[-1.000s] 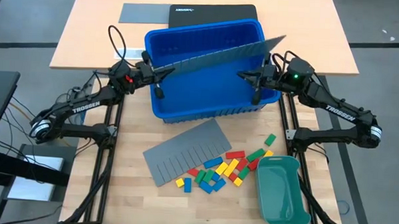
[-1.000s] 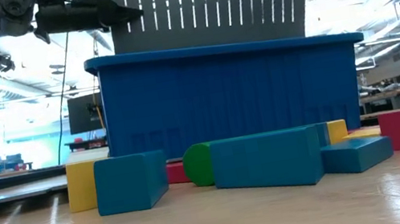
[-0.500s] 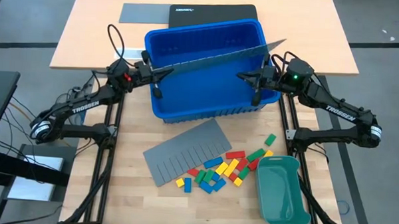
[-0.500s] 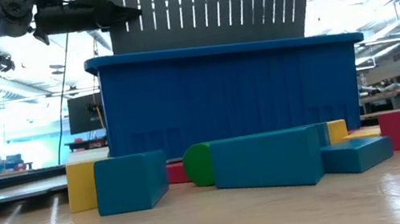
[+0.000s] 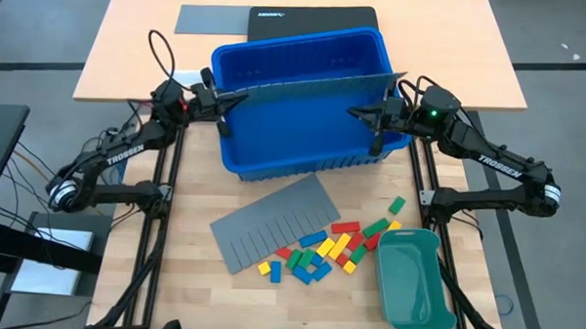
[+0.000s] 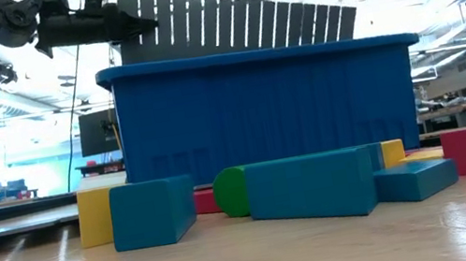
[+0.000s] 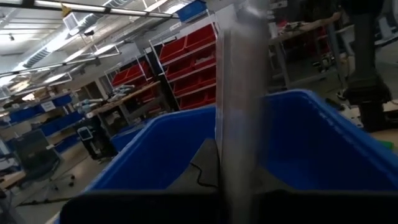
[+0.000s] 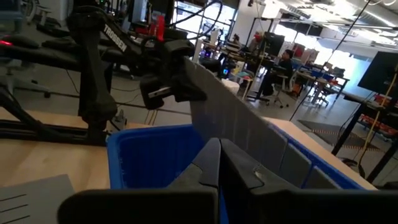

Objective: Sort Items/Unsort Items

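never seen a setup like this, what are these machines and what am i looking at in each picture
These are two robot arms at a wooden table. One picture looks straight down, one sits at table height, and two come from cameras on the arms' wrists.

Each arm ends in a two-finger pincer. The left pincer, but not the right one, is shut on one end of a grey slotted divider sheet, holding it over a blue bin.

On the table lie a second slotted sheet, a pile of small coloured toy blocks and a teal tray.
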Tool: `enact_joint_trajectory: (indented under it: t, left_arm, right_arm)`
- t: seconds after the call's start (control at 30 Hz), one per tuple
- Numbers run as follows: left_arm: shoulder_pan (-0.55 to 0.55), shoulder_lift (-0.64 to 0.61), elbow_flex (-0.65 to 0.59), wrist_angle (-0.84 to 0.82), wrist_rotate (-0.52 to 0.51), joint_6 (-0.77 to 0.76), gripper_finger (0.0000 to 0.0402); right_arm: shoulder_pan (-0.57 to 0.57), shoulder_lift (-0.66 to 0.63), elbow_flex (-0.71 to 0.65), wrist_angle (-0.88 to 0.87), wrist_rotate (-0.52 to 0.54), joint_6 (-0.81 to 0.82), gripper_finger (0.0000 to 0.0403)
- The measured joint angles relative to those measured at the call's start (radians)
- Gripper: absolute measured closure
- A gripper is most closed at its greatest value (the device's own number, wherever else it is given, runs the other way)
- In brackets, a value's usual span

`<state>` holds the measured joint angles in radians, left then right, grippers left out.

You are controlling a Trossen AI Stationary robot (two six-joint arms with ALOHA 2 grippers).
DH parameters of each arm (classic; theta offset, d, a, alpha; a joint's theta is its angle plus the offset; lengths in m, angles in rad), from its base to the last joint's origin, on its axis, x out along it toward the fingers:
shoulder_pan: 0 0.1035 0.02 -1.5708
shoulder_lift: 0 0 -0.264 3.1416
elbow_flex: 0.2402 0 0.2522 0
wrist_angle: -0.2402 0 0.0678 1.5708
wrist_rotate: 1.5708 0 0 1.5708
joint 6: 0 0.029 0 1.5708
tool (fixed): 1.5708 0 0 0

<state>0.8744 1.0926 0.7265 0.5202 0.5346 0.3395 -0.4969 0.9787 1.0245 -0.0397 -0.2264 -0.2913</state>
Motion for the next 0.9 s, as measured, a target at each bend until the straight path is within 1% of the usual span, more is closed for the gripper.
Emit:
enact_joint_trajectory:
  t: [0.17,0.27,0.4,0.67,0.9]
  left_arm:
    - [0.043,0.026,0.0,0.048,0.044,0.012,0.0399]
    - [0.055,0.055,0.0,0.13,0.093,-0.038,0.04]
    - [0.055,0.088,0.0,0.213,0.102,-0.096,0.04]
    - [0.056,0.096,0.0,0.219,0.102,-0.112,0.04]
    - [0.08,0.114,0.0,0.206,0.102,-0.108,0.04]
  right_arm:
    - [0.0,0.0,0.0,0.003,-0.002,-0.012,0.0402]
    - [0.0,0.0,0.0,0.006,-0.002,-0.013,0.0401]
    - [0.0,0.0,0.0,0.006,-0.002,-0.013,0.0402]
    - [0.0,0.0,0.0,-0.001,-0.003,-0.013,0.0402]
    - [0.005,0.0,0.0,-0.001,-0.003,-0.014,0.0402]
